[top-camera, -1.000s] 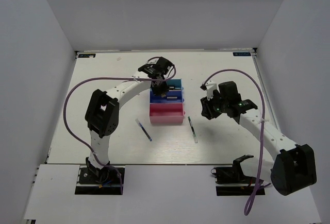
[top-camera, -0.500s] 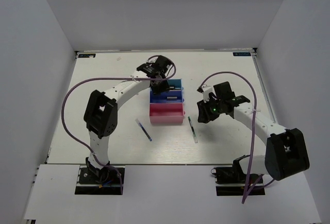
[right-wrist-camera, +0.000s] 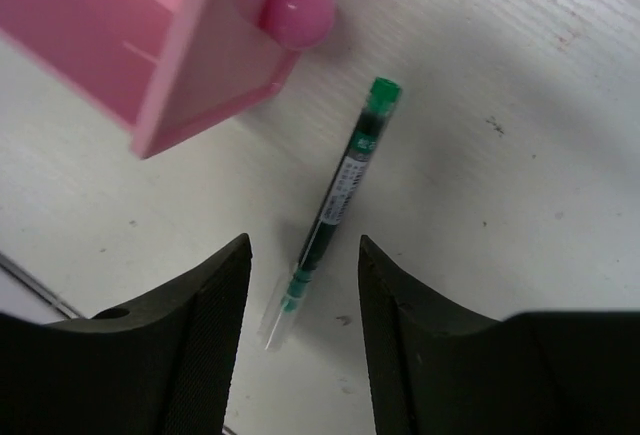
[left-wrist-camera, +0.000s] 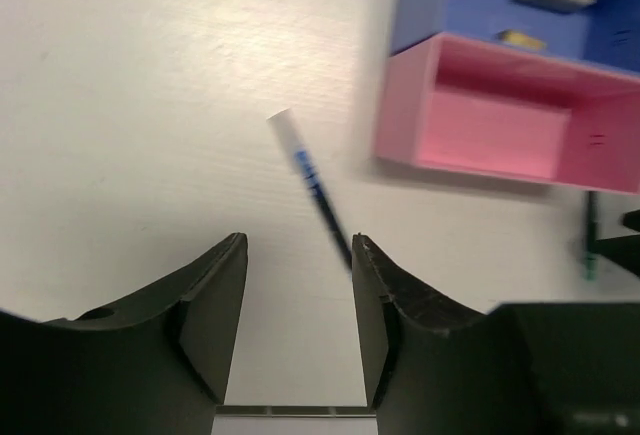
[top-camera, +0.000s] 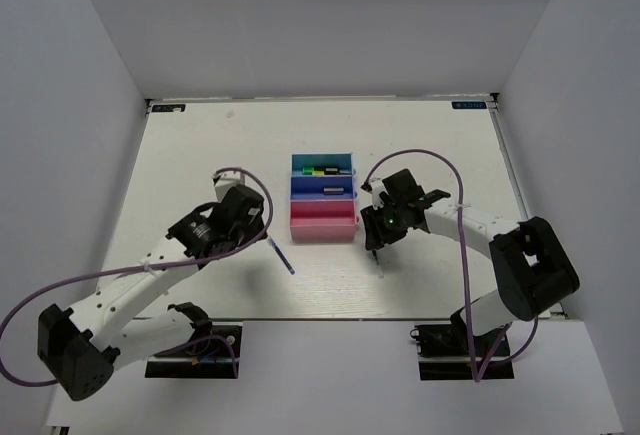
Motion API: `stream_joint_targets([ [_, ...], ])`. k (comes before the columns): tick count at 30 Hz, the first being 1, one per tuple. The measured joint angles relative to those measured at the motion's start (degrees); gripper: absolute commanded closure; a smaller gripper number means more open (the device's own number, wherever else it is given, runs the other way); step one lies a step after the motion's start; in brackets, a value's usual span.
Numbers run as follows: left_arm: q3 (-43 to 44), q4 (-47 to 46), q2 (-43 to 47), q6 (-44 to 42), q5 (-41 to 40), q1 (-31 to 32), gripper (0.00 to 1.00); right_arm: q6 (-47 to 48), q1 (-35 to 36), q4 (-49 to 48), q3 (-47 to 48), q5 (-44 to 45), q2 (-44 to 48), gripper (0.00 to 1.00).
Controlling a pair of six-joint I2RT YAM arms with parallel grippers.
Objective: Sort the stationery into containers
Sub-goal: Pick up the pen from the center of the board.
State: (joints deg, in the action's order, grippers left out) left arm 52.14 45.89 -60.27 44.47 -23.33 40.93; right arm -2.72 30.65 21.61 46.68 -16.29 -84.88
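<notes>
While the blue pen [left-wrist-camera: 315, 187] and the dark-green pen [right-wrist-camera: 340, 200] lie loose on the counter [top-camera: 200, 155], one on each side of the apparently empty pink tray [top-camera: 323, 233], the teal tray [top-camera: 297, 164] and the blue tray [top-camera: 305, 188] already hold items. The left jaws stand open near the blue pen and the right jaws open over the green one, neither gripping anything. By the look of it, only the two pens are left to sort.

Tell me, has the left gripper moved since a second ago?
Yes. The left gripper has pulled back from over the blue tray toward the near-left, and now hovers left of the pink tray, by the blue pen.
</notes>
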Motion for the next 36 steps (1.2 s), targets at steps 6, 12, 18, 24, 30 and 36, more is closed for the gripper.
stream_joint_targets([
  [6,-10.1,0.8,3.6,2.6,-1.8,-0.3,0.43,-2.6,2.2,-3.5,-1.6,7.4,-2.6,0.54],
  [12,-13.4,-1.2,3.9,4.9,-1.7,-0.3,0.42,-3.6,4.5,-6.9,-1.5,13.5,-3.5,0.63],
  [18,-14.6,-4.1,0.1,8.3,-1.0,-0.3,0.42,-3.6,5.8,-8.2,-1.6,20.0,-3.6,0.7],
  [24,-12.2,-4.9,-9.0,11.2,0.0,0.3,0.42,-3.3,5.8,-8.5,-1.9,23.5,-3.6,0.85],
  [30,-10.8,-5.9,-11.6,13.0,0.2,0.8,0.41,-3.6,5.7,-8.3,-1.9,23.0,-3.6,1.0],
  [36,-9.9,-7.1,-14.3,14.4,0.7,0.8,0.41,-3.2,5.3,-7.1,-1.8,21.9,-3.0,1.0],
])
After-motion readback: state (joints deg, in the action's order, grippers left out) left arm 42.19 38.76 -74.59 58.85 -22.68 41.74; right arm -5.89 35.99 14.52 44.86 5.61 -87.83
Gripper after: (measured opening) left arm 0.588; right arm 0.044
